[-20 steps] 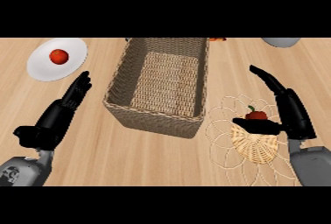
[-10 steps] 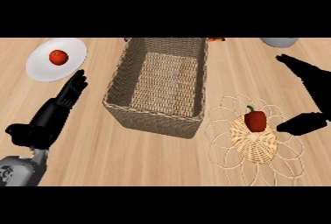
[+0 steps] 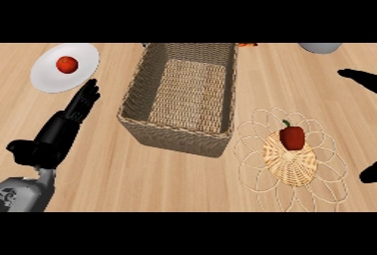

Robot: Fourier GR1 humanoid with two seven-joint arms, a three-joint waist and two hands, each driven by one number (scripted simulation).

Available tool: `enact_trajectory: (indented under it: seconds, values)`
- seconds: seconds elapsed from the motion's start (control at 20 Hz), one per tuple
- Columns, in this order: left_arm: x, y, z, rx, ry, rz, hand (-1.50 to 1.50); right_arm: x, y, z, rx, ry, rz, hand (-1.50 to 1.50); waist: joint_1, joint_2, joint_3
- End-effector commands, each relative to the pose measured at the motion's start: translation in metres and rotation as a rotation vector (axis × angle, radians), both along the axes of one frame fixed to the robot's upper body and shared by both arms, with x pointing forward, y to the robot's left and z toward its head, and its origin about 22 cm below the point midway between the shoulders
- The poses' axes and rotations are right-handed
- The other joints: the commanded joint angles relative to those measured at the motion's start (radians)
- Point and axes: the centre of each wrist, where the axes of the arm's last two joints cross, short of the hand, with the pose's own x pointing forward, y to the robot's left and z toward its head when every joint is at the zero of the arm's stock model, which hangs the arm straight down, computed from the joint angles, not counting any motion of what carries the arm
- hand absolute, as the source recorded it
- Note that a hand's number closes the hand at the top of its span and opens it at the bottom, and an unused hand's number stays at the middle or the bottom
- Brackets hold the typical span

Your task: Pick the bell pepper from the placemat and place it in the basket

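Since half a second ago the right hand (image 3: pixel 361 79) has drawn out toward the 3 o'clock edge; only a dark fingertip patch at upper right and a second dark patch low on that edge show. Cannot tell how its fingers stand. Left hand, pepper and basket are unchanged.

Head view:
- Red bell pepper with green stem (image 3: pixel 292 137) stands upright on the round woven-straw placemat with looped wire-like border (image 3: pixel 294 172), on the tan centre disc toward its 12 o'clock side. Nothing touches it.
- Rectangular woven wicker basket (image 3: pixel 180 137) lies just beside the placemat, at the placemat's 10 o'clock; the mat's loops come close to its near right corner.
- Left hand (image 3: pixel 55 137) rests at the 9 o'clock side of the light wooden table (image 3: pixel 147 184), grey forearm coming in from the lower left corner. Its fingers (image 3: pixel 83 99) are straight and held together, pointing toward 1 o'clock, thumb out to the left; they hold nothing.
- White round plate (image 3: pixel 48 77) at 10 o'clock carries a small red round fruit (image 3: pixel 67 63); left fingertips are near its rim, apart from it.
- Grey rounded object (image 3: pixel 320 47), cut by the frame, at 1 o'clock.
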Motion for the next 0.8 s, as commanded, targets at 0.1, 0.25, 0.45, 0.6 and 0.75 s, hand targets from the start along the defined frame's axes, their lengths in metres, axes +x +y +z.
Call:
enact_trajectory:
  seconds: [0.1, 0.25, 0.45, 0.6, 0.75]
  values:
    - [0.011, -0.008, 0.003, 0.010, -0.013, -0.008, 0.00, -0.019, -0.013, 0.014, 0.014, 0.015, -0.022, -1.50, 0.006, 0.004, 0.001]
    - [0.009, -0.002, -0.004, -0.001, 0.001, -0.001, 0.00, -0.012, -0.031, -0.011, 0.016, -0.001, -0.030, -1.50, 0.010, 0.005, 0.002]
    - [0.001, 0.008, -0.011, -0.007, -0.022, -0.022, 0.00, -0.015, -0.022, -0.040, 0.084, -0.050, -0.062, -1.50, 0.012, 0.006, 0.002]
    - [0.001, 0.008, 0.001, 0.011, -0.012, -0.026, 0.00, -0.022, -0.030, -0.074, 0.117, -0.041, -0.050, -1.50, 0.010, 0.005, 0.002]
    - [-0.007, 0.006, 0.004, 0.010, 0.003, -0.029, 0.00, -0.001, -0.016, -0.088, 0.118, -0.065, -0.066, -1.50, 0.017, 0.005, 0.002]
